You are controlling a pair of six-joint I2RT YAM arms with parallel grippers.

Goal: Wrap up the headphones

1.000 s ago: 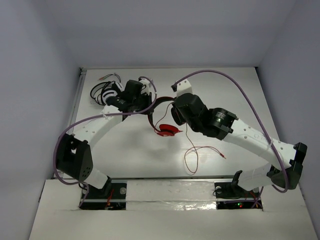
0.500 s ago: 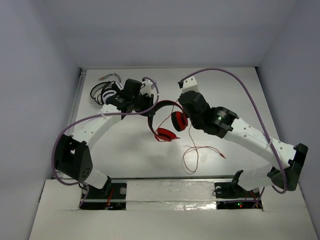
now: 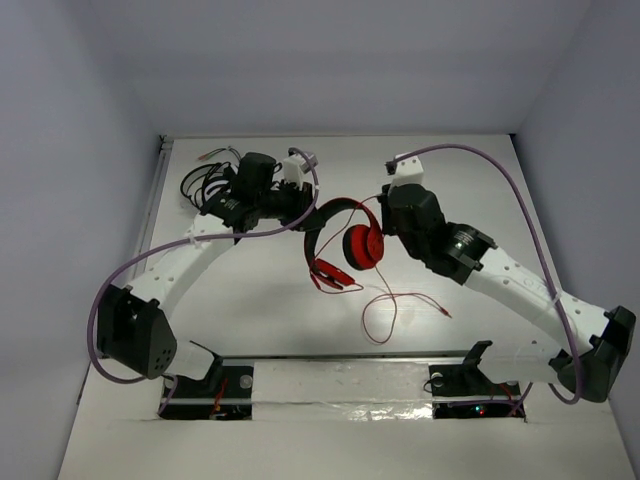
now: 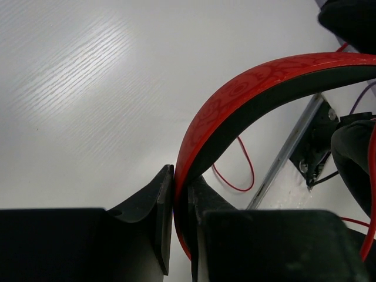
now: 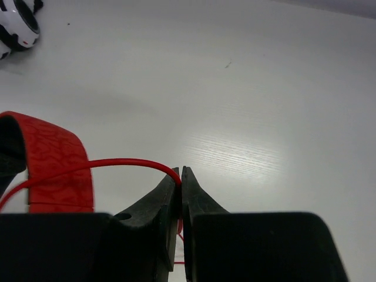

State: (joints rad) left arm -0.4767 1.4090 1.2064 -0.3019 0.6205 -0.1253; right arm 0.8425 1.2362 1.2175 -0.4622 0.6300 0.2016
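Top external view: one pair of red over-ear headphones with a black-lined headband hangs between the two arms above the white table, near its middle. The headband arches from left to right. One round red earcup faces the camera and the other sits lower, nearer the arm bases.

Left wrist view: the left gripper is clamped tight on one end of the headband.

Right wrist view: the right gripper has its fingers pressed together, pinching the single thin red cable just beside the other end of the headband.

From above, the loose cable trails down onto the table towards the near edge, on the right arm's side. The right arm is therefore the nearer one, and the better placed to wind the cable around the band.

A second pair, black-and-white headphones, lies well apart at the far left corner.
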